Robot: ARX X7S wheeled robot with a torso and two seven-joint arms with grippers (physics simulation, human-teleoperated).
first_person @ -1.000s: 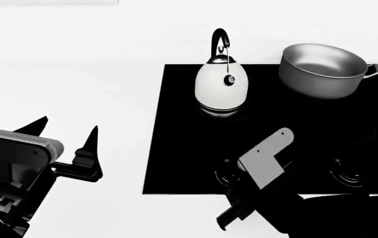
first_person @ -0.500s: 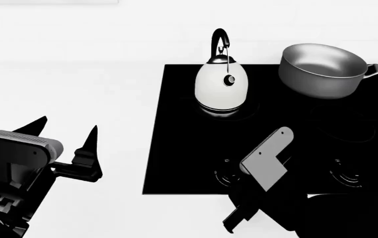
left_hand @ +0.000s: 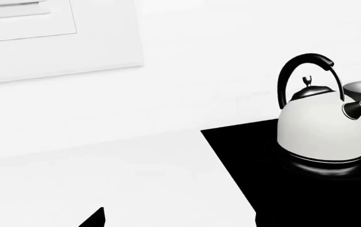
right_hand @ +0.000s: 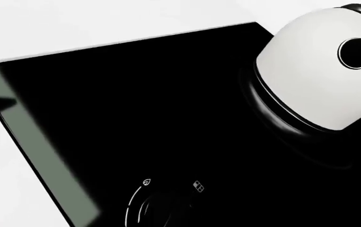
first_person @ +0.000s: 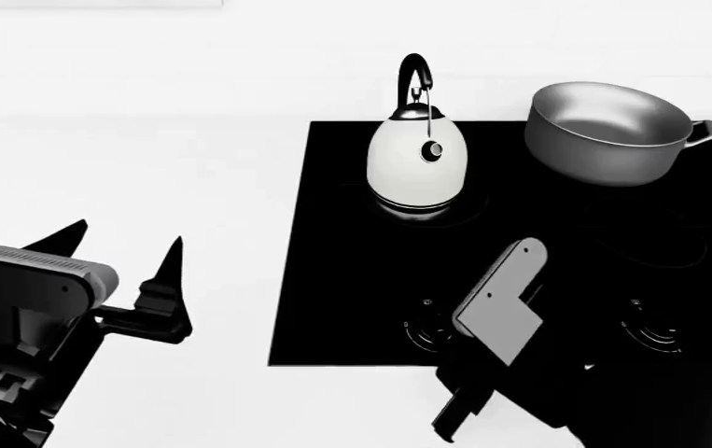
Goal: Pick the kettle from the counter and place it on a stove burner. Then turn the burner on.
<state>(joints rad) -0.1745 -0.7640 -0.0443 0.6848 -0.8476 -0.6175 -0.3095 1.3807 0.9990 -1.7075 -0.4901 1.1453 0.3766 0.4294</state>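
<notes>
Easing right gripper back from dial, jaw state unclear; my left gripper wide, idle. Kettle sits on burner; ignition unconfirmed.

Right end effector slightly nearer, lower.

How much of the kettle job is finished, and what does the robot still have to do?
Done: the kettle already stands upright on a burner of the black cooktop, beside the saucepan, with no end effector on it. In hand: the right arm reaches over the front edge near a control dial; its end effector is visible. The left end effector hangs open over the counter. Left: turning the burner on.
</notes>
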